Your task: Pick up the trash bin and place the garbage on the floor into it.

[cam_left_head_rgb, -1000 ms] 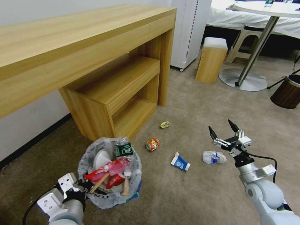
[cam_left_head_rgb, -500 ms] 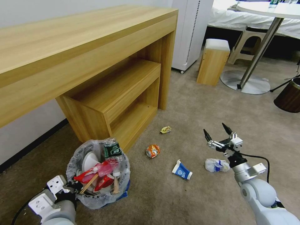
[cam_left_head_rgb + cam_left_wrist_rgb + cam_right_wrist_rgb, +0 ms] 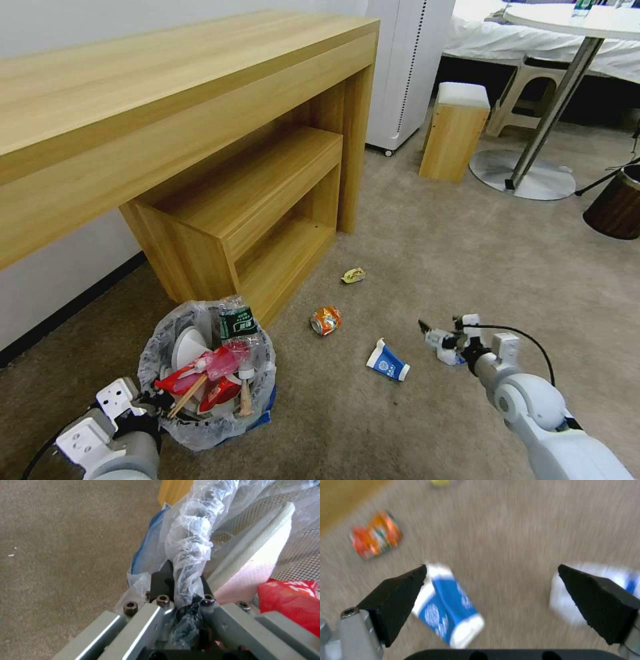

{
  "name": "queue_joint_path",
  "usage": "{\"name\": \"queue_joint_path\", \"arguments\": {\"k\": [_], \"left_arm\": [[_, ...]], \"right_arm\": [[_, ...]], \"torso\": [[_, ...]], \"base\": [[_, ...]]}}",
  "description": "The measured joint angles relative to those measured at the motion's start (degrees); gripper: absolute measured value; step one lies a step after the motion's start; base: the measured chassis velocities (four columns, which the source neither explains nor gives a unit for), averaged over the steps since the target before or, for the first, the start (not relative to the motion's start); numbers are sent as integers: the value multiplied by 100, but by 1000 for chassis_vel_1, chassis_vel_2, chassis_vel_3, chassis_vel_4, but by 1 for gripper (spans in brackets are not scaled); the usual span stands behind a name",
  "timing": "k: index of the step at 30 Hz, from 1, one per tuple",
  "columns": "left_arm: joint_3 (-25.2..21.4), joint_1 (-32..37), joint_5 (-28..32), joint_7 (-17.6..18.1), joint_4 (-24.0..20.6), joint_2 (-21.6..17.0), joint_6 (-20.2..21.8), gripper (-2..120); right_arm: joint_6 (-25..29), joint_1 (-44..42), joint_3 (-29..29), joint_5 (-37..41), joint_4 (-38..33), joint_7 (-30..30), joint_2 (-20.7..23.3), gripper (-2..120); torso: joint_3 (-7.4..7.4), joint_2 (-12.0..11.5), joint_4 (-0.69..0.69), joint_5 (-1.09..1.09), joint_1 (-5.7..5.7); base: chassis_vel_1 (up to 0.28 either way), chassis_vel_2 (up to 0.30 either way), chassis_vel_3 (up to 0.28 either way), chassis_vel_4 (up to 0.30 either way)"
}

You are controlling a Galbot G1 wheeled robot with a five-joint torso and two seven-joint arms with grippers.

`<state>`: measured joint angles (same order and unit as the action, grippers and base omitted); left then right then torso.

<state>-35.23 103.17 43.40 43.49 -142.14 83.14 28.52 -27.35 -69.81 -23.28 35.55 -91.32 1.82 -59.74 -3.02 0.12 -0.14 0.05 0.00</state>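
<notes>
1. A small round mesh trash bin (image 3: pixel 270 408), lined with a crinkly clear plastic bag (image 3: pixel 160 333), is seen standing on the beige short-pile carpet (image 3: pixel 427 253) just in front of the light wooden shelf unit (image 3: pixel 253 193), at the robot's left.
2. The bin is filled above its rim: a clear bottle with a dark green label (image 3: pixel 235 321), white slippers (image 3: pixel 189 348), red-and-white paper packaging (image 3: pixel 220 390) and a wooden stick (image 3: pixel 190 395) are held in it.
3. White writing is carried on the bottle's label and on the red packaging, but neither can be read.
4. The left gripper (image 3: pixel 181 580) is found at the near rim of the bin; its fingers are clamped together on the twisted plastic liner and the rim.
5. The right gripper (image 3: pixel 491 577) is held low over the carpet with its black fingertips (image 3: pixel 400 592) spread wide apart and nothing between them.
6. A white-and-blue paper cup (image 3: pixel 385 361) is lying on its side on the carpet, near the right gripper; a round blue-and-white emblem is printed on it, unreadable.
7. A crumpled white-and-blue wrapper (image 3: pixel 630 582) lies just beside the right gripper.
8. A crushed orange can (image 3: pixel 325 321) and, farther off, a crumpled yellow wrapper (image 3: pixel 353 275) are lying on the carpet between the bin and the right gripper; the can's print cannot be read.
</notes>
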Motion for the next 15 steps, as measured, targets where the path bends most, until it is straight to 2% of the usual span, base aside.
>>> {"name": "queue_joint_path", "arguments": {"k": [4, 7, 12, 15], "left_arm": [[26, -2, -5, 6, -6, -3, -7, 1], [145, -25, -76, 7, 20, 10, -29, 1], [222, -58, -112, 8, 39, 21, -29, 1], [208, -80, -107, 8, 49, -5, -30, 1]], "right_arm": [[-114, 299, 147, -166, 482, 59, -165, 100], [-36, 659, 278, -586, 991, 651, -296, 100], [-15, 995, 431, -840, 1428, 1092, -478, 98], [-52, 1193, 547, -981, 1735, 1326, -669, 84]], "torso": [[0, 0, 0, 0, 0], [0, 0, 0, -2, 0], [0, 0, 0, 1, 0], [0, 0, 1, 0, 0]], "base": [[0, 0, 0, 0], [0, 0, 0, 0], [0, 0, 0, 0], [0, 0, 0, 0]]}}
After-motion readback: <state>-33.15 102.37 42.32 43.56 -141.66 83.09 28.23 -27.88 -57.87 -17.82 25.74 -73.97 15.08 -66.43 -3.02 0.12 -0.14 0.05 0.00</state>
